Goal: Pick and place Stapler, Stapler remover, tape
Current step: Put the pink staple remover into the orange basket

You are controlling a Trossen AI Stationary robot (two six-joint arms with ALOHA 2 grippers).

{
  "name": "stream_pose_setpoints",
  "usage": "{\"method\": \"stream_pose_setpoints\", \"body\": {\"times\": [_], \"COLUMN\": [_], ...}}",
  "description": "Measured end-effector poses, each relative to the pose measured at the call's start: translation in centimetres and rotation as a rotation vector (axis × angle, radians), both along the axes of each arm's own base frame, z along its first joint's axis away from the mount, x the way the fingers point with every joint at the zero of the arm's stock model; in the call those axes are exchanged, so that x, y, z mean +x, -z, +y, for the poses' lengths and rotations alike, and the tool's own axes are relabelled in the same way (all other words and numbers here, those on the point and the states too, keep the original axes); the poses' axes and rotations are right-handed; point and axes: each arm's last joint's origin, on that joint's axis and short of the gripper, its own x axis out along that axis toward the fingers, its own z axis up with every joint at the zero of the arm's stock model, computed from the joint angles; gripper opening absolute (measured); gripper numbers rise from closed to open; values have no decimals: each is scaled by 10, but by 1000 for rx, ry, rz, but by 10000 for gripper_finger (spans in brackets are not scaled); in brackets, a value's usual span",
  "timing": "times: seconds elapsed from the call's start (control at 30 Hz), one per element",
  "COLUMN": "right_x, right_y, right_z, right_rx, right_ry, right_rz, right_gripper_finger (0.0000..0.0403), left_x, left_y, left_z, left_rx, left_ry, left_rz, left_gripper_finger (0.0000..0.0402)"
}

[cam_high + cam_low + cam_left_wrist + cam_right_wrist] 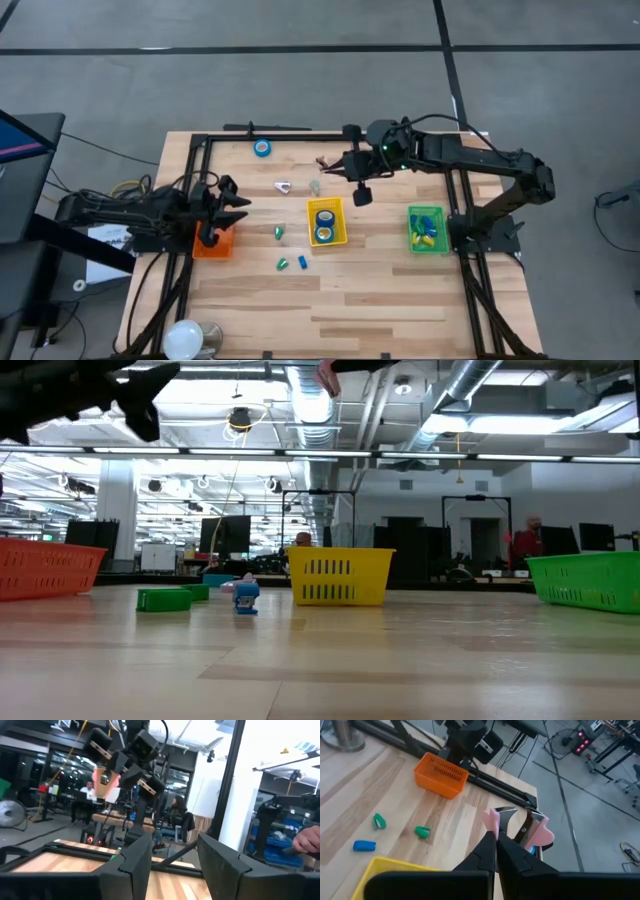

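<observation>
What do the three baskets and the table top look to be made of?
The orange basket, yellow basket and green basket look like moulded plastic: uniform bright colour, slotted walls. The table top appears to be pale wood planks, probably sealed, judging by visible seams, grain and a faint sheen.

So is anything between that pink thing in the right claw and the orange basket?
Yes: the left gripper hangs open over the orange basket. Otherwise the right gripper holds the staple remover well above the table.
</observation>
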Motion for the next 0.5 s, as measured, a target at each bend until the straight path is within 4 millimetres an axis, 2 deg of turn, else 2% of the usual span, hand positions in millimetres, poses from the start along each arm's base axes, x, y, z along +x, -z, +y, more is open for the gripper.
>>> {"method": "stream_pose_setpoints", "body": {"times": [0.27, 0.5], "right_x": [1, 1], "right_y": [-2, -3], "right_z": [-2, -3], "right_rx": [63, 83], "right_ry": [40, 52], "right_rz": [-32, -44], "right_gripper_finger": [0, 0], "left_x": [28, 52], "left_y": [-31, -66], "left_z": [-2, -3], "left_rx": [29, 38], "left_ry": [78, 100], "left_rz": [63, 42], "left_gripper_finger": [150, 150]}}
